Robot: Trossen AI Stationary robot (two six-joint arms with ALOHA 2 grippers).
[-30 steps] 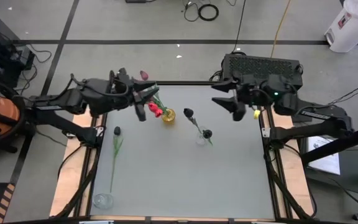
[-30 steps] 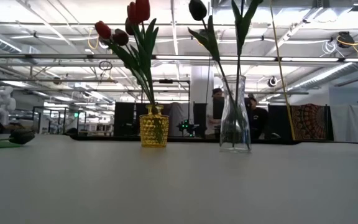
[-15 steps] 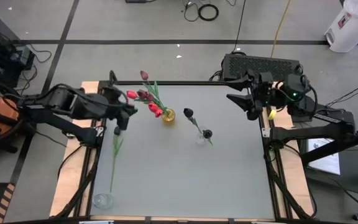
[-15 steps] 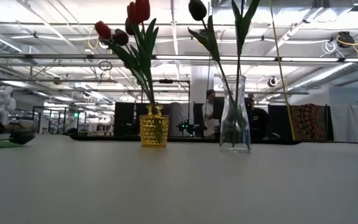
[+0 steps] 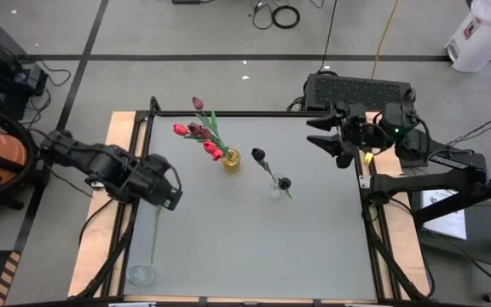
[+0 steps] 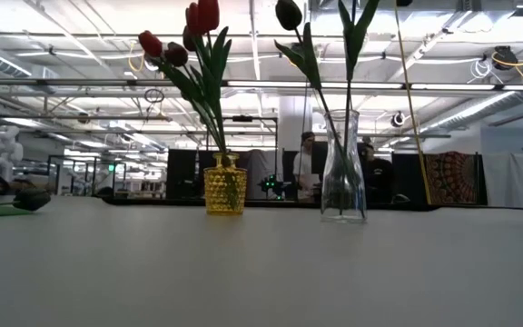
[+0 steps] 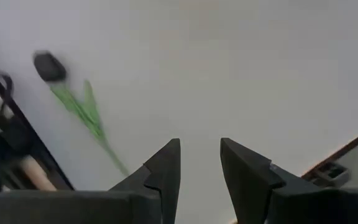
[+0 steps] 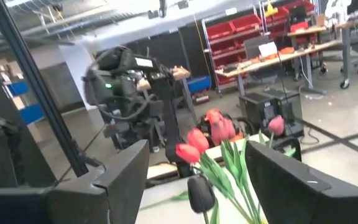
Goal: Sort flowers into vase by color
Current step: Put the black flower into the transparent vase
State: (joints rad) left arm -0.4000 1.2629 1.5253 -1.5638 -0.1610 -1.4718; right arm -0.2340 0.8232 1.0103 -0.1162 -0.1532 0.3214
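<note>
A yellow vase (image 5: 230,159) (image 6: 224,184) holds several red and maroon flowers (image 5: 196,132) (image 8: 199,140). Right of it, a clear vase (image 5: 276,189) (image 6: 344,168) holds two near-black flowers (image 5: 259,155). One more near-black flower lies flat along the table's left side, its stem (image 5: 155,232) toward the near edge, its head (image 7: 50,66) and leaves (image 7: 79,109) clear in the left wrist view. My left gripper (image 5: 162,193) (image 7: 199,146) hangs open over it, pointing down and hiding the head from above. My right gripper (image 5: 325,143) (image 8: 197,149) is open and level at the far right, facing the vases.
A small clear glass (image 5: 141,275) stands at the near left corner. Black frame rails (image 5: 366,213) run along the table's sides, and a black box (image 5: 358,89) sits beyond the far right corner. The low view shows people in the room behind the table.
My left gripper has left the yellow vase's flowers, swung toward the table's left edge and nearer, sunk, and tipped from level to pointing down over the lying flower. My right gripper has drawn back a little toward the right edge. The vases and flowers have stayed put.
</note>
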